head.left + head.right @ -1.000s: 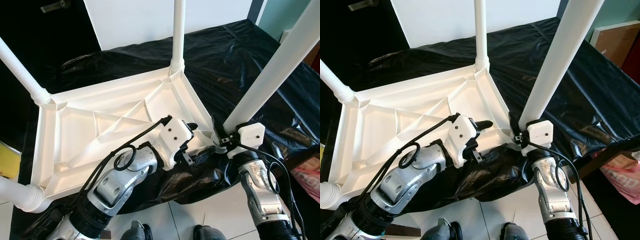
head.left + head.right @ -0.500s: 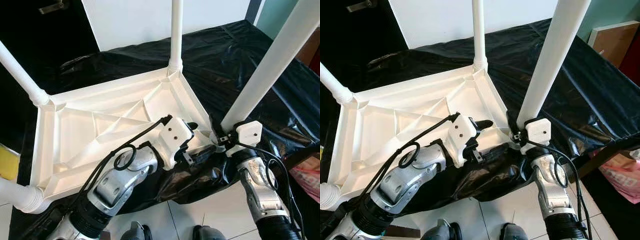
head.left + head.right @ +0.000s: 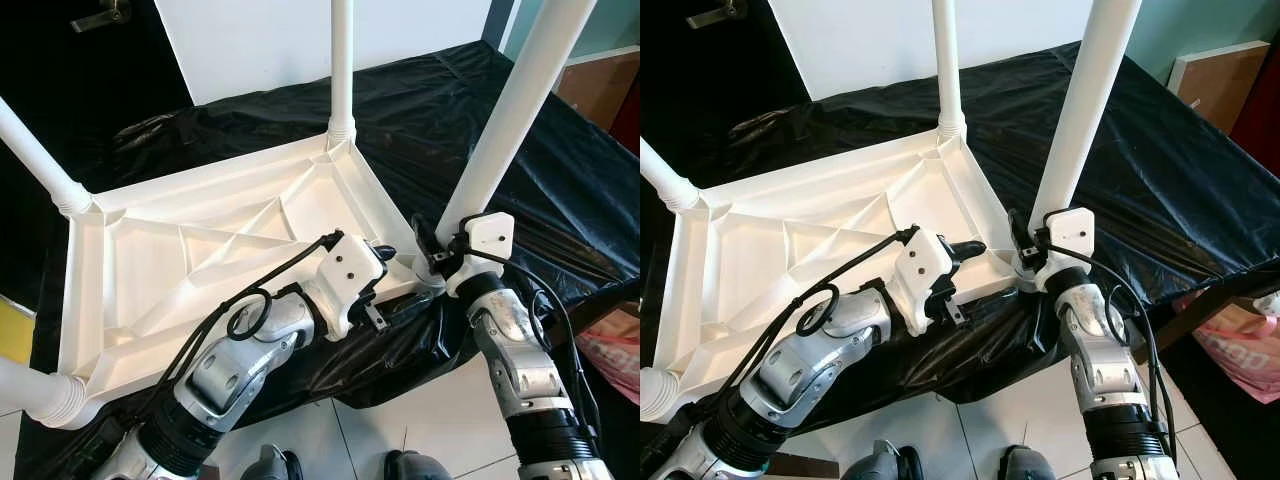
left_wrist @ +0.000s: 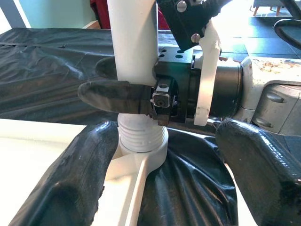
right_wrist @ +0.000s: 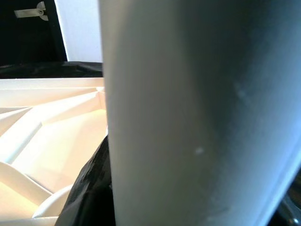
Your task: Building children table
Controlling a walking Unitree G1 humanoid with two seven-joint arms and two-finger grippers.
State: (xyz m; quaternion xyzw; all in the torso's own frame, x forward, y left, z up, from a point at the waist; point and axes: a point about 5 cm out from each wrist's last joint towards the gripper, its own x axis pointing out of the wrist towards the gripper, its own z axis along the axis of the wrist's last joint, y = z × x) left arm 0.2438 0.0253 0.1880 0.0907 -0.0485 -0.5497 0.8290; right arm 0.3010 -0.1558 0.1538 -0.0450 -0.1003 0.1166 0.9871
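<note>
On the black plastic sheet (image 3: 520, 130) that covers the desk, the white children table top (image 3: 200, 260) lies upside down with its ribs facing up. 3 legs are already standing in the other corner sockets. The right hand (image 3: 1025, 243) is closed around the 4th leg (image 3: 505, 130) just above its threaded base, which sits at the near right socket (image 4: 141, 146). The left hand (image 3: 385, 272) rests open at the rim of the top beside this corner and holds nothing. I think the main risk is that the leg leans a little, so the thread may catch crookedly and jam. The top can also slide on the smooth sheet if the left hand does not press it.
</note>
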